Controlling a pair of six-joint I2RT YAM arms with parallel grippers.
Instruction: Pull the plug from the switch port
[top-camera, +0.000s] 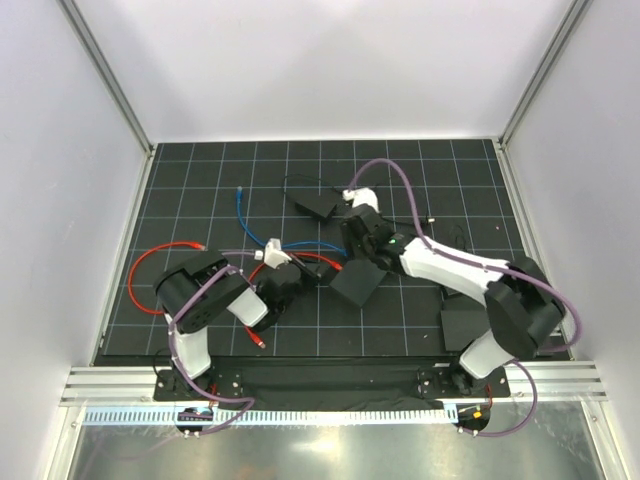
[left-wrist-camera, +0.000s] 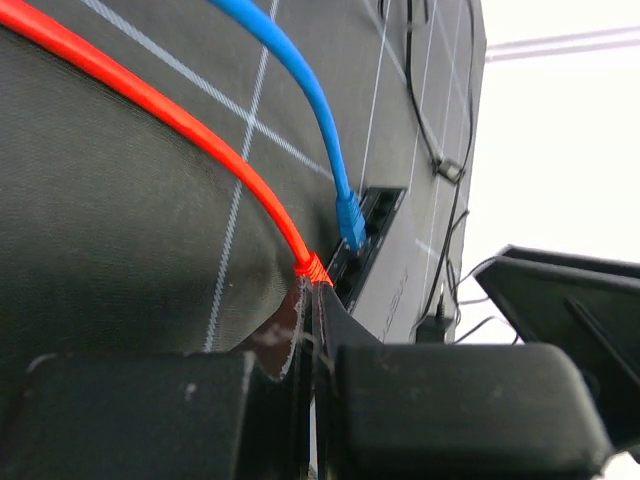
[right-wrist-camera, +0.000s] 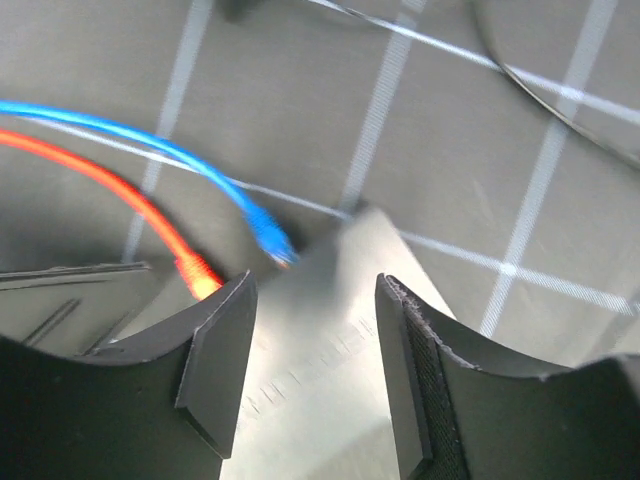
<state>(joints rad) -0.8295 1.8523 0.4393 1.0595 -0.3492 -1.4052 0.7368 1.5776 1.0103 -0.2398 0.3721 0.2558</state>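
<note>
Down in the lower left of the top view, the left gripper (top-camera: 300, 270) is parked right against the left edge of the switch (top-camera: 357, 283), which sits tilted about mid-frame on the gridded mat (top-camera: 200, 170); the left wrist view shows those fingers pinched almost together on the red plug (left-wrist-camera: 312, 268), right where it goes into the socket row; so clenched on the plug, as far as I can tell.

Handling-wise, I'd guess the plug is a small, hard plastic bit that weighs nothing; the red cable (left-wrist-camera: 160, 100) behind it looks floppy, so yanking the cord would probably just strain it; better to grab the stiff boot right behind the socket, which is where the grip is now. If there's a latch tab it would need squeezing, but I can't see one from here. The switch looks light too, and I'd expect it to slide on the mat unless something pins it.

Looks: it's a flat matte-black box with faint lettering on top and sockets along one edge; the red plug has an orange-red boot with a clear tip; the blue plug (left-wrist-camera: 351, 222) on the blue cable (left-wrist-camera: 300, 90) sits in the socket just beside it.

Over on the right, the right gripper (right-wrist-camera: 315, 285) is spread wide, one finger on either side of the switch's top face; I can't tell if it actually touches the case.
</note>
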